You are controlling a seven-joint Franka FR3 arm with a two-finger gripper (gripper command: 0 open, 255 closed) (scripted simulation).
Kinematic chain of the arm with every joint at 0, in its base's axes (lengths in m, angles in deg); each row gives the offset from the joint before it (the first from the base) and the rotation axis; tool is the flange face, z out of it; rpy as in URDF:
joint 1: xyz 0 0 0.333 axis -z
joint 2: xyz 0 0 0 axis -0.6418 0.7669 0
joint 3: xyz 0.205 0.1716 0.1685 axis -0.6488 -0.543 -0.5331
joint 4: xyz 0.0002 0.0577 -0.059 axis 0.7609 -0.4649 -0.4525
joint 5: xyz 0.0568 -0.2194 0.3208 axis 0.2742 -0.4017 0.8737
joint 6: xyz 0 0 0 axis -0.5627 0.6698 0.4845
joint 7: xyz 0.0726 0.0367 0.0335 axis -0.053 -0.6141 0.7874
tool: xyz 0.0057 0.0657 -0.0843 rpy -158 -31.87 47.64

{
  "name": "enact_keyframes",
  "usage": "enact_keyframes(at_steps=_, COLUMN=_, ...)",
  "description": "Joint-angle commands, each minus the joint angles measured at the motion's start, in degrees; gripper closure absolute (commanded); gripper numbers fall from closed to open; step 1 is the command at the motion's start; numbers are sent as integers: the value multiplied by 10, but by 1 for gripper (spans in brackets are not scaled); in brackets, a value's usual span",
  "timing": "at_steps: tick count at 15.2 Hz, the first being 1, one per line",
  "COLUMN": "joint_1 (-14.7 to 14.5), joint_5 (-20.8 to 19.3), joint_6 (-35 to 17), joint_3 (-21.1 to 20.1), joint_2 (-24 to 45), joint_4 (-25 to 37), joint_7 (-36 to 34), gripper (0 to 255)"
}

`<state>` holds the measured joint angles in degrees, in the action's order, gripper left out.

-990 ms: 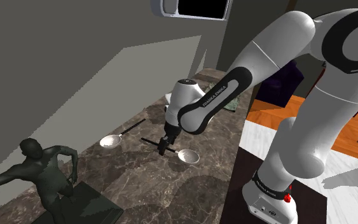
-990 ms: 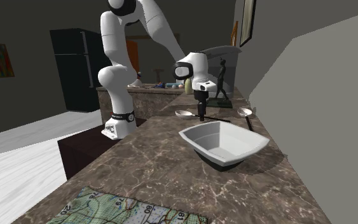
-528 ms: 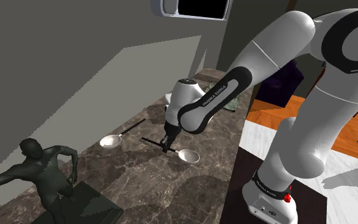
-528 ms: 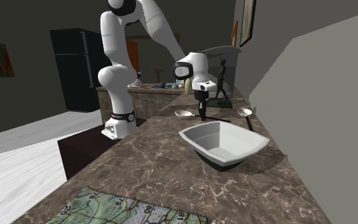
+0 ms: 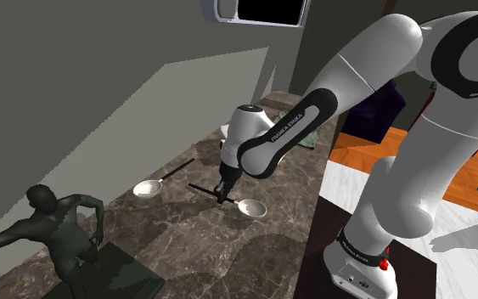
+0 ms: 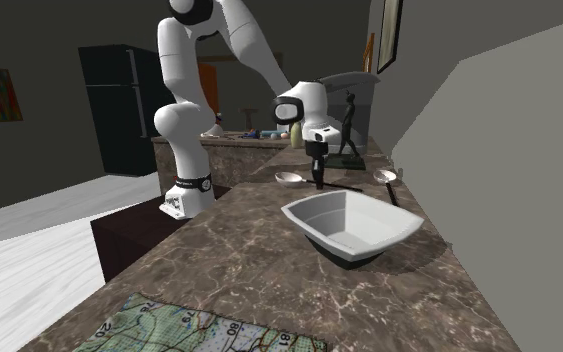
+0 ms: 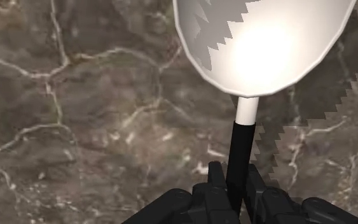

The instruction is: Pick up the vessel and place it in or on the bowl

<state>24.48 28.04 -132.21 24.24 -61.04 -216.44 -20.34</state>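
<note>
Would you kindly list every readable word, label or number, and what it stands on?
"FRANKA EMIKA": dark band on the white robot arm.
Dark ring at the arm's base: lettering too small.
Green printed map on the brown marble counter: numbers too blurred.

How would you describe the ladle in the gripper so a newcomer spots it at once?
The marble counter bears two white-bowled, black-handled ladles. The held ladle is near the open edge, handle in the gripper; the other ladle lies free nearer the wall.

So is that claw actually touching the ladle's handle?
Touching. In the wrist view the fingers of the gripper clasp the black handle of the ladle, no gap.
</note>
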Motion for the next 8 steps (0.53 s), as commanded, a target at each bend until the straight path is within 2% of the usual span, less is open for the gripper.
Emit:
enact_keyframes(at_steps=1, joint_1=0, joint_5=-2, joint_6=14, joint_3=0, joint_2=-12, joint_4=1, joint_7=-2, gripper=255)
enact_keyframes(at_steps=8, joint_1=2, joint_5=-8, joint_6=79, joint_3=1, joint_2=-65, joint_4=13, joint_7=-11, gripper=255)
